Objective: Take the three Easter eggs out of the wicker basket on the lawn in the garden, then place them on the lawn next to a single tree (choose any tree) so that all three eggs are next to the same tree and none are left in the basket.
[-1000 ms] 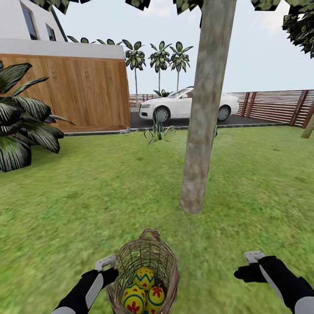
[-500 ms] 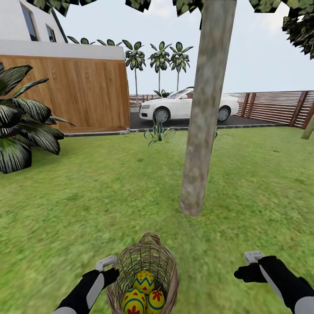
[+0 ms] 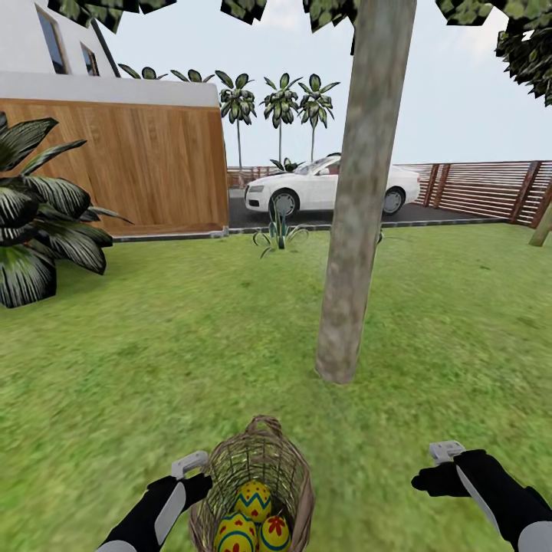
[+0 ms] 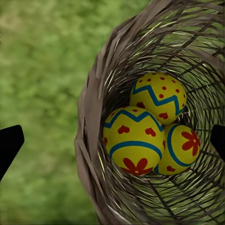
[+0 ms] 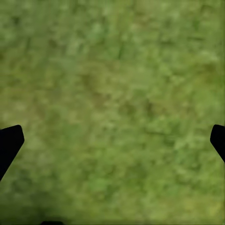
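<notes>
Three eggs (image 4: 140, 129) overlap inside basket (image 3: 257, 475), its base cropped; both hands gape empty.

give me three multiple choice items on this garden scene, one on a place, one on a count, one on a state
1. Where does the wicker basket stand relative to the tree?
A. on the lawn, on the robot's side of the trunk
B. behind the trunk
C. beside the white car

2. How many Easter eggs lie in the basket?
A. one
B. two
C. three

3. How is the left pincer?
A. shut on an egg
B. open, holding nothing
C. shut on the handle

Key: 1 A, the head view shows the basket nearer than the trunk base; 2 C, the left wrist view shows three; 3 B, its fingertips sit wide apart.
</notes>
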Tool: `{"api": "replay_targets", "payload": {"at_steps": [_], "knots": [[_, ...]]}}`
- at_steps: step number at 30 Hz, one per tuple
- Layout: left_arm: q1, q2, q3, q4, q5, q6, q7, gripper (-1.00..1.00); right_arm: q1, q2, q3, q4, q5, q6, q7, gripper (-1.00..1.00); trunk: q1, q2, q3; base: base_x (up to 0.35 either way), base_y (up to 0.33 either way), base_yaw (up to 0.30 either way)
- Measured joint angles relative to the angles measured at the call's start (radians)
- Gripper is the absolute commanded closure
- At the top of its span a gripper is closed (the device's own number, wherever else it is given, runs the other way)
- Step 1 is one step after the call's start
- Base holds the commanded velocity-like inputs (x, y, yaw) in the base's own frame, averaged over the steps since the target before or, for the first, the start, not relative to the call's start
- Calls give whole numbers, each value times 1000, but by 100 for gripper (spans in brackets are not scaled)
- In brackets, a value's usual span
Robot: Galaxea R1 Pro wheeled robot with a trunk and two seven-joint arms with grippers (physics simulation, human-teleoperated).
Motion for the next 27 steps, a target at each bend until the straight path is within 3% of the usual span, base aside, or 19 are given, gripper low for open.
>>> {"api": "replay_targets", "payload": {"at_steps": [12,27], "knots": [[0,-4,1,0,1,-3,-3,-100,0,0,0,0,0,0,0,-100,0,0,0,0,-1,0],[0,-5,0,0,1,-3,-5,-100,0,1,0,0,0,0,0,-100,0,0,0,91,-261,0]]}}
